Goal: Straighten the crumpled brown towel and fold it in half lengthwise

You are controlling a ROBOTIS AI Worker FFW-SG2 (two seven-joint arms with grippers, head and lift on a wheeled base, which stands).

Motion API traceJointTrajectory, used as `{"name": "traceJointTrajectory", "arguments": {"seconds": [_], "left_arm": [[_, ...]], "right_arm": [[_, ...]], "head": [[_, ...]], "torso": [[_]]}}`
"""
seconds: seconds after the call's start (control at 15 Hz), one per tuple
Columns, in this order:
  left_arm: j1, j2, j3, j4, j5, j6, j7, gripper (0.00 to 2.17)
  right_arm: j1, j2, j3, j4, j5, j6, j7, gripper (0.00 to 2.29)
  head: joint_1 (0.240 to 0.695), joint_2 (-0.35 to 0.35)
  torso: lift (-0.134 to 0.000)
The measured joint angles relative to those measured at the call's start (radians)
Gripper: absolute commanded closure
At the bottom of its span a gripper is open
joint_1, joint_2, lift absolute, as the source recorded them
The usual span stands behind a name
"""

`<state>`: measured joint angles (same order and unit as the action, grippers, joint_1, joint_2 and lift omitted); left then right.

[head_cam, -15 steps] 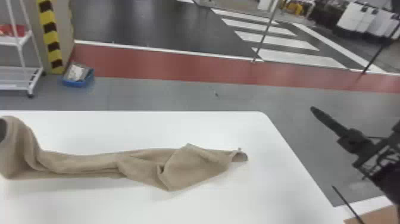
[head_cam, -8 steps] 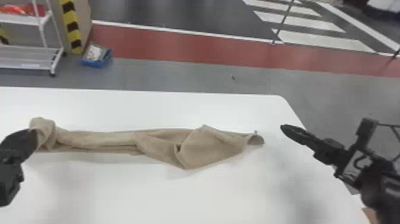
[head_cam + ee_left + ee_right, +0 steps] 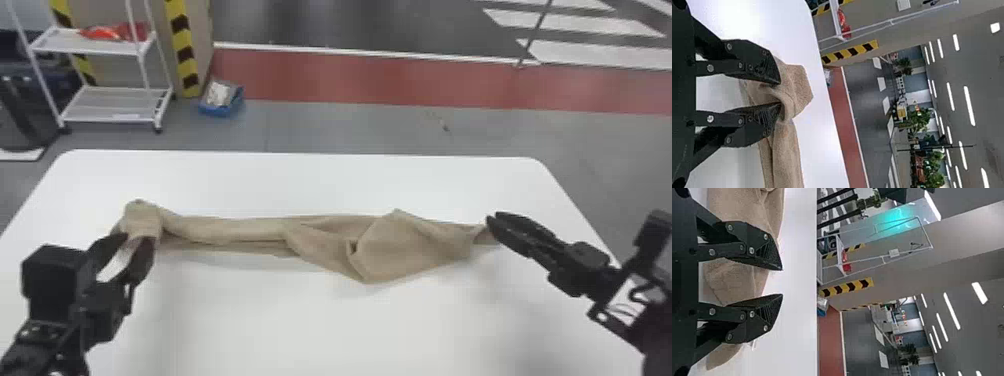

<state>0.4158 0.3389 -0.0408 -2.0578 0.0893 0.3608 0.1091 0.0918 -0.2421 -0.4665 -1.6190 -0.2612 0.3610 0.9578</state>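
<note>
Towel (image 3: 400,247) lies in a long, wrinkled strip across the table (image 3: 350,330), and its left end (image 3: 142,220) is the news. 1.0 s ago that end stood raised at the head view's left edge; now it sits lower, in a bunched loop near the tabletop. The left gripper (image 3: 780,94) has its 2 fingers spread, with cloth at and between the tips — no firm pinch that I can see. I'd read that as the end just let go, so the pull along the strip is probably done for now.

The right gripper (image 3: 782,282) also has its 2 fingers apart. It was off beyond the table edge 1.0 s ago and clear of the cloth 0.5 s ago; now its tips are right by the towel's right end. Whether they touch it, I can't tell. The head view has swung too, taking in both far corners of the table.

For the task, the length is laid out but the width is still rolled and creased — it likely needs opening flat, with both ends gripped by their edges, before any lengthwise fold.
</note>
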Motion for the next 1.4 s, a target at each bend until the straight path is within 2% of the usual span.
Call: {"name": "traceJointTrajectory", "arguments": {"seconds": [0.2, 0.4, 0.53, 0.6, 0.87, 1.13, 1.4], "left_arm": [[0.004, 0.002, -0.002, 0.019, -0.063, -0.02, 0.019, 0.02], [0.021, 0.004, 0.025, 0.009, -0.066, -0.08, 0.028, 0.02], [0.018, 0.004, 0.028, 0.004, -0.061, -0.086, 0.037, 0.02], [0.015, 0.004, 0.024, 0.002, -0.06, -0.089, 0.044, 0.02], [0.012, 0.003, 0.014, -0.001, -0.061, -0.134, 0.094, 0.02], [0.013, 0.003, 0.014, -0.001, -0.059, -0.156, 0.094, 0.02], [0.021, 0.004, 0.016, -0.001, -0.058, -0.159, 0.089, 0.02]], "right_arm": [[-0.061, 0.017, 0.052, 0.0, 0.003, -0.008, -0.044, 0.77], [-0.088, 0.027, 0.087, 0.023, 0.012, -0.049, -0.105, 0.77], [-0.12, 0.027, 0.104, 0.055, 0.025, -0.059, -0.109, 0.72], [-0.133, 0.026, 0.111, 0.068, 0.035, -0.052, -0.108, 0.57], [-0.191, 0.025, 0.192, 0.147, 0.121, -0.036, -0.109, 0.56], [-0.302, 0.026, 0.27, 0.296, 0.166, -0.056, -0.129, 0.57], [-0.38, 0.027, 0.328, 0.406, 0.257, -0.064, -0.137, 0.57]], "head": [[0.695, -0.068], [0.695, -0.037], [0.695, -0.03], [0.695, -0.028], [0.695, -0.001], [0.695, 0.027], [0.695, 0.04]], "torso": [[-0.124], [-0.124], [-0.124], [-0.124], [-0.124], [-0.124], [-0.124]]}}
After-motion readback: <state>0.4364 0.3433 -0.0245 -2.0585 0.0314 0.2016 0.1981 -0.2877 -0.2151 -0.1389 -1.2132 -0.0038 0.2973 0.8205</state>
